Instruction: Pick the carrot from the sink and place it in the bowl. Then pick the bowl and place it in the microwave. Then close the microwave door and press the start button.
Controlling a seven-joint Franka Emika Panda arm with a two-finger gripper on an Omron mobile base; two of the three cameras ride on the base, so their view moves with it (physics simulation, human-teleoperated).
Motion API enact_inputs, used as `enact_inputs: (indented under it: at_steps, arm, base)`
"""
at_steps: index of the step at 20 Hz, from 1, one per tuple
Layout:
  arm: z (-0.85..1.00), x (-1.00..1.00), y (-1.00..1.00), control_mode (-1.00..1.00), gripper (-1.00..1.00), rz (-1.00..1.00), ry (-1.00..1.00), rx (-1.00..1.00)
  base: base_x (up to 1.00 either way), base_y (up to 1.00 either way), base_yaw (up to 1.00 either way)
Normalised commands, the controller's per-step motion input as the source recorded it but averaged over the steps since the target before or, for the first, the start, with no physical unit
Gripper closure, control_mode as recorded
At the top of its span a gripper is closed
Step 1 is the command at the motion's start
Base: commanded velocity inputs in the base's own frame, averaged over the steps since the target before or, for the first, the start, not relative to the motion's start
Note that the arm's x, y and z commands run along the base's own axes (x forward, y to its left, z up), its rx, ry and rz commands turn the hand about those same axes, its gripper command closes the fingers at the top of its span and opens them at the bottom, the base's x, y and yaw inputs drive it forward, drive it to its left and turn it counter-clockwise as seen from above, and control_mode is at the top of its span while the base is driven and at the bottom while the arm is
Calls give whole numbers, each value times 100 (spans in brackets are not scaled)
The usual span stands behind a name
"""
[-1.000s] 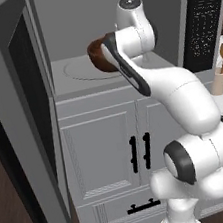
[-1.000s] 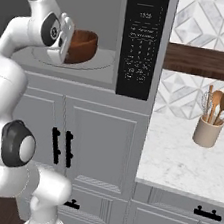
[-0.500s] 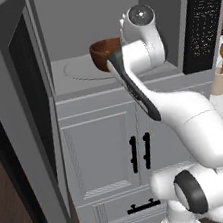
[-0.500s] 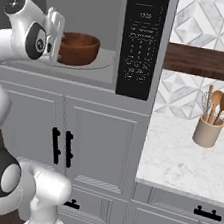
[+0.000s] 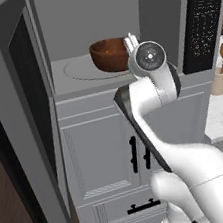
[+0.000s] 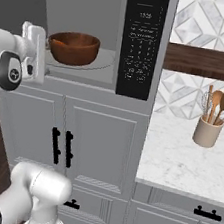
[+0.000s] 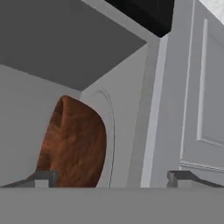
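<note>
The bowl (image 5: 109, 55) sits upright on the round turntable (image 6: 103, 62) inside the microwave (image 5: 163, 20), near the middle of the grey cavity, and nothing touches it. Whether the carrot lies inside it cannot be told. In the hand view the bowl's (image 7: 74, 144) reddish-brown wall stands beyond the left fingertip, apart from it. The gripper (image 7: 113, 178) has its jaws spread wide and holds nothing; it hangs just outside the cavity's front edge, near the bowl. The microwave door (image 5: 21, 122) stands swung open at the left. The black control panel (image 6: 142, 42) is to the right of the cavity. Farther right, on the marble counter (image 6: 178, 158), a utensil holder (image 6: 208, 130) holds wooden spoons.
</note>
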Motion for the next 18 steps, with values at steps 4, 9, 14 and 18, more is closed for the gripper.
enact_inputs:
  at_steps: [4, 9, 14, 18]
  arm:
    - [-24, -24, 0, -100, -100, -5, -10, -37]
    - [-24, -22, 13, -100, -100, -21, -8, -43]
    - [-30, -21, 35, -100, -100, -23, -4, -42]
    - [-34, -4, 42, -100, -100, -17, -6, -41]
  base:
    - [0, 0, 0]
    - [0, 0, 0]
    - [0, 0, 0]
    - [0, 0, 0]
